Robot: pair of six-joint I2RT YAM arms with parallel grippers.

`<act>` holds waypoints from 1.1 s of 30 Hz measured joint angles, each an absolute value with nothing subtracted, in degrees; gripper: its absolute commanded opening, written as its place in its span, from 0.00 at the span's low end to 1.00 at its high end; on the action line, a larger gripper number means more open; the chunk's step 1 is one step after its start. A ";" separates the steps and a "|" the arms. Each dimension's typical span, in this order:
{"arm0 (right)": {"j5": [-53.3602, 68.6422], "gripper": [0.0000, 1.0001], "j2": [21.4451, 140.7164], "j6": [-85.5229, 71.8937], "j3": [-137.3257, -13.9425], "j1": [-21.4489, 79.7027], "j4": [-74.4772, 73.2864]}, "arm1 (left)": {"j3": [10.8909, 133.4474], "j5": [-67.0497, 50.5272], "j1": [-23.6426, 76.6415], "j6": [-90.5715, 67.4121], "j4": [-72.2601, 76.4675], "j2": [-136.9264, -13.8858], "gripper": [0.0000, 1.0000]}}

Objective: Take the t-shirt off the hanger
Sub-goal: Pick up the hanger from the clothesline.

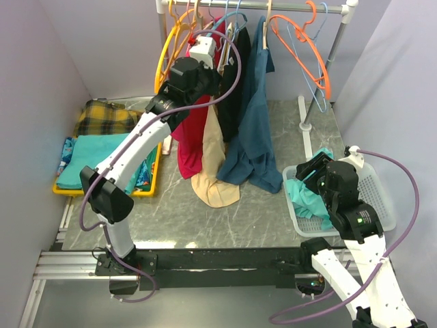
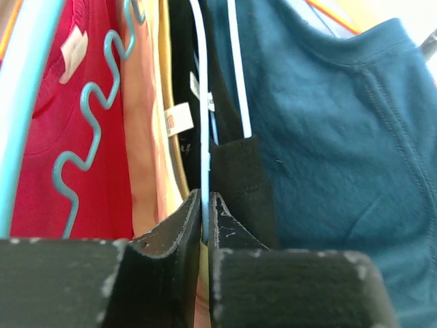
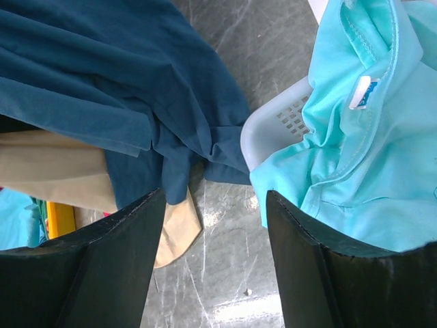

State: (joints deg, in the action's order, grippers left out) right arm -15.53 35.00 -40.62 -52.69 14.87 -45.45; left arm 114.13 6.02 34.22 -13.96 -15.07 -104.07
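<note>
hanger (image 2: 204, 137), thin and white, clenched in left gripper (image 2: 205, 205) at lower centre, likely to steady it; carries black t-shirt (image 2: 239, 184) just right. right gripper (image 3: 215, 198) released, idle by basket (image 3: 273, 130) rim at right.

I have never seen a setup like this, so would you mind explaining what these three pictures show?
These are two robot arms bolted to a grey table, each ending in a two-finger gripper. The overhead picture looks down from behind them; the other two come from wrist cameras. At the back a clothes rack carries a red t-shirt, a black t-shirt and a blue t-shirt. A yellow tray on the left holds folded clothes; a white basket on the right holds a turquoise garment. The left gripper is at the rack, jaws pinched on a pale hanger wire beside the black t-shirt. The right gripper hangs open over the basket's edge, holding nothing.
</note>
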 measured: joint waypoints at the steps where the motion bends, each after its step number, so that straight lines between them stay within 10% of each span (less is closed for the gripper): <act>1: -15.46 0.68 34.98 -40.62 -52.69 14.87 -45.47 | 114.13 6.20 34.22 -13.78 -15.05 -104.29 0.02; 23: -13.82 0.68 34.92 -40.40 -51.29 14.87 -45.34 | 130.58 5.19 34.30 -12.05 -22.37 -106.24 0.01; 33: -14.09 0.72 34.94 -39.20 -51.05 14.87 -45.30 | 110.24 7.05 35.51 -8.03 -18.81 -91.57 0.01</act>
